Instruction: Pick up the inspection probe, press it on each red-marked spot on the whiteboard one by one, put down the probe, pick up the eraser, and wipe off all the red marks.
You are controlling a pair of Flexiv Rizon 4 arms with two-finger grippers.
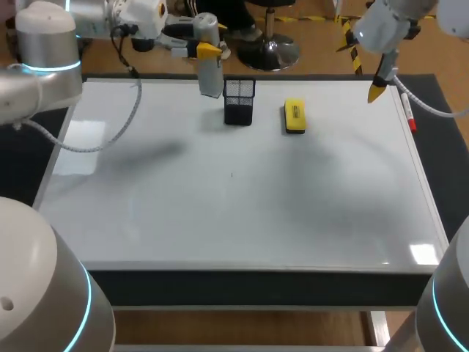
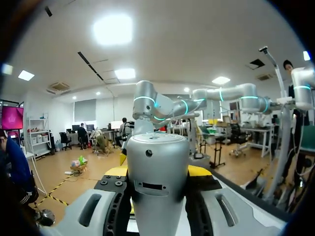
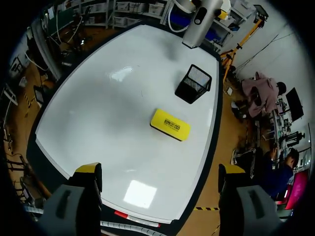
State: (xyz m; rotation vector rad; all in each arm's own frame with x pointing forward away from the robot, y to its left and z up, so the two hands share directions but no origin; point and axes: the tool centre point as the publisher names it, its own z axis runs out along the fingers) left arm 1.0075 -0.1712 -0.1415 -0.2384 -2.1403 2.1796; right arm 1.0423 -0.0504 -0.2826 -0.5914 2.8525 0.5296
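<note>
The left arm [image 1: 44, 70] comes in from the left and runs along the far side of the table [image 1: 256, 287]. The left fingers [image 1: 209, 50] are closed on the probe [image 1: 212, 77], a grey cylinder held upright and gripped from two sides near its upper part. In the left wrist view the probe fills the gap between the two fingers, and a yellow tip shows behind it on either side. The probe's lower end is at the far edge of the whiteboard [image 1: 220, 213], just beside a black mesh basket [image 1: 239, 103]. I cannot tell whether it touches the board.

The yellow eraser [image 1: 294, 116] lies flat on the whiteboard, near the basket on its right but apart from it.

The right arm [image 1: 385, 29] comes in from the far right corner. The right fingers [image 1: 377, 89] hang above the whiteboard's far right corner, spread wide with nothing between them. In the right wrist view the eraser lies on the board ahead of them, with the basket and the probe farther off. A marker [image 1: 408, 114] with a red cap lies along the board's right edge, below the right fingers.
</note>
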